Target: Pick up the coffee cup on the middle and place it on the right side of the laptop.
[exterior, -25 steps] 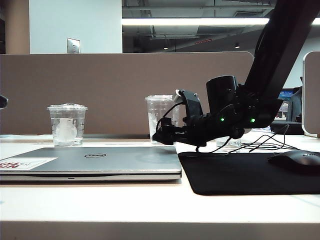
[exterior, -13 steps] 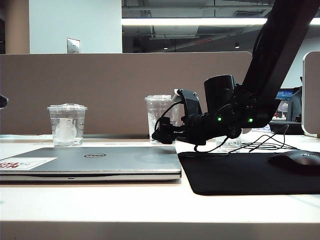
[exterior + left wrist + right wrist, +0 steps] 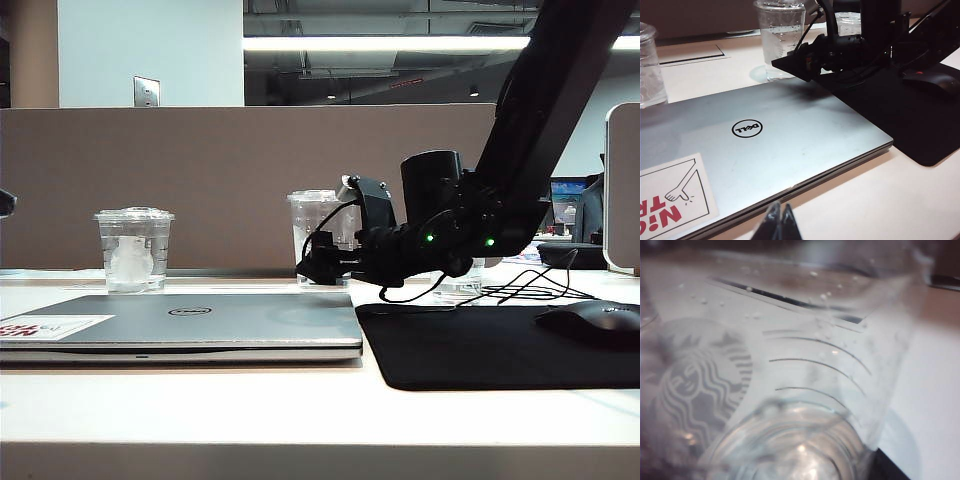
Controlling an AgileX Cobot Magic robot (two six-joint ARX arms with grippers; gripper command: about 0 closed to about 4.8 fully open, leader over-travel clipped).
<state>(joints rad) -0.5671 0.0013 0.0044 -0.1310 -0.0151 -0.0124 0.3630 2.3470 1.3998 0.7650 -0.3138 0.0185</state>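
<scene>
Standing upright just behind the laptop's (image 3: 200,320) far right corner, the coffee cup (image 3: 318,235) has its long axis vertical; the right gripper (image 3: 312,266) lies level and right against its side, fingers spread wide, nothing clamped yet; the left gripper (image 3: 779,225), fingertips pressed together, hangs by the laptop's near edge, farther off.

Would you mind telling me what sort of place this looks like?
Probably an open-plan office desk: a fabric partition behind the table, a closed laptop beside a mouse on its mat, and ceiling strip lighting.
</scene>
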